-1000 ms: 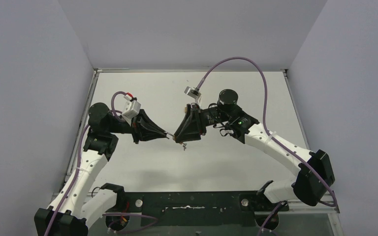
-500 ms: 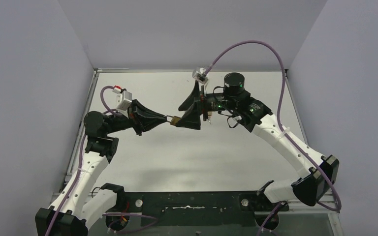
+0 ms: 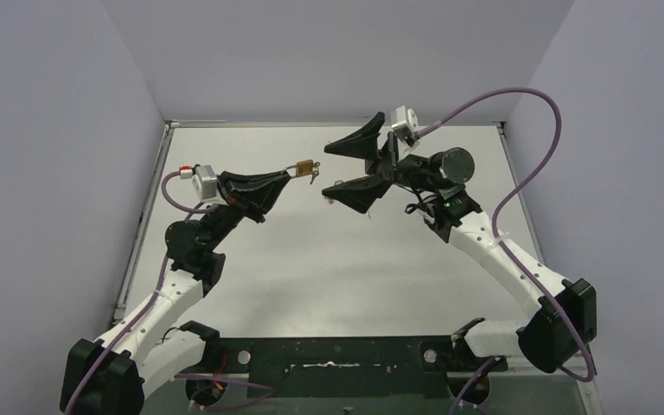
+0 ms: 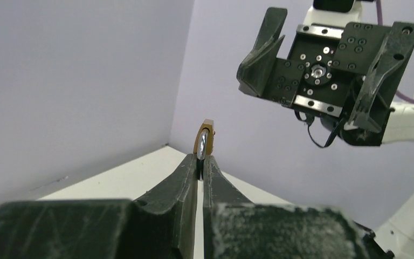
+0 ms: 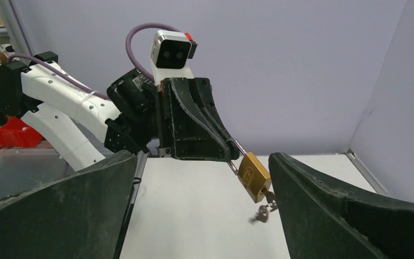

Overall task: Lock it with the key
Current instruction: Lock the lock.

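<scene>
Two grippers up off the table. Left gripper pinched tight on the shackle of the padlock; brass body hangs just past its fingertips, keys dangling from its underside. Further out, right gripper spread wide, facing the padlock, not touching it.

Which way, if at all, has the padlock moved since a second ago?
Yes. The padlock, in the left end effector, moved up-frame toward the table far edge.
</scene>
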